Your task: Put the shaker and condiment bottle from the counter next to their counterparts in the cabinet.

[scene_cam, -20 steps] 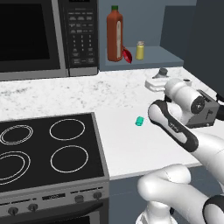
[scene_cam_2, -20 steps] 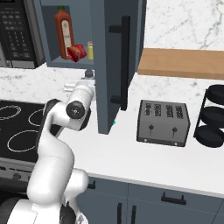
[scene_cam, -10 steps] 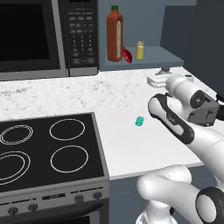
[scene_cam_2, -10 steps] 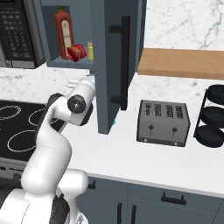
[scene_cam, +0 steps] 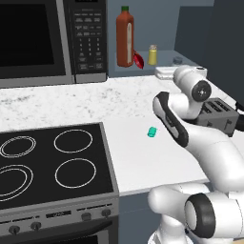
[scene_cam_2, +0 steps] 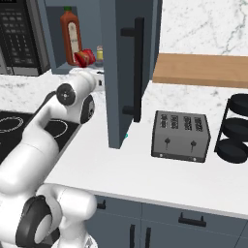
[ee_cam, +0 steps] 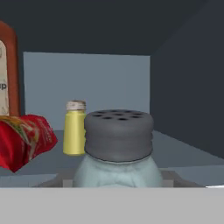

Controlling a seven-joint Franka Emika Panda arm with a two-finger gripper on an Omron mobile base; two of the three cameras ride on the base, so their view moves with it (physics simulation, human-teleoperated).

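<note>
I have the shaker (ee_cam: pixel 118 148) up close in front of my hand camera, dark cap uppermost and upright, at the mouth of the cabinet (scene_cam: pixel 190 28); it sits just where my pincer would carry it, so I judge that I am grasping it, though my fingertips are hidden and I cannot tell for sure how the jaws stand. Beyond it on the cabinet's ledge stand the yellow shaker (ee_cam: pixel 75 127), the tall orange-red bottle (scene_cam: pixel 125 37), and the condiment bottle (ee_cam: pixel 24 138), which lies tilted against the tall one's foot (it seems to be in place already).

The risks, as I judge them: the ledge is crowded toward the left, and the red bottle leans loosely; if I push in too far to that side I may nudge it or tip the yellow shaker, which is slim and light-looking. The shaker I carry is glassy and rounded, so it could slip or swivel if I let go before its base is flat on the ledge; released high, it might topple and roll out onto the table (scene_cam: pixel 128 100). The cabinet door (scene_cam_2: pixel 131 68) stands open just beside my wrist, and a wide swing on the way out could strike it. On the table behind lies a tiny teal cylinder (scene_cam: pixel 151 132), well apart from all this.
</note>
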